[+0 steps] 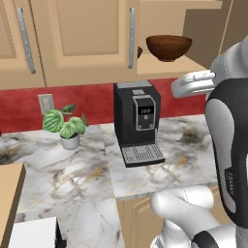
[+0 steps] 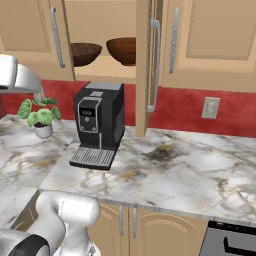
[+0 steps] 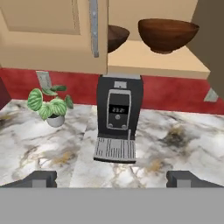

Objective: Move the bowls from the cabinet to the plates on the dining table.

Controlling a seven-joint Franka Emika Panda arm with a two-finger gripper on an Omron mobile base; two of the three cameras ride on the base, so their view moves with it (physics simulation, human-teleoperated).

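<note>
Behind the door (image 1: 87,29), hand view reveals darker bowl (image 3: 117,37).

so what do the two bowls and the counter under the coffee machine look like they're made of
Both bowls, the reddish one and the darker one, look like glossy wood: brown tones with a sheen. The counter looks like polished marble: white-grey with dark and gold veins. It is all rendered, so this goes by looks alone.

The marble tabletop (image 1: 77,169) carries a black coffee machine (image 1: 137,121) and, to its left, a small potted plant (image 1: 65,127). Above them, the open cabinet shelf (image 3: 153,59) holds two brown bowls (image 3: 166,34) side by side.
</note>
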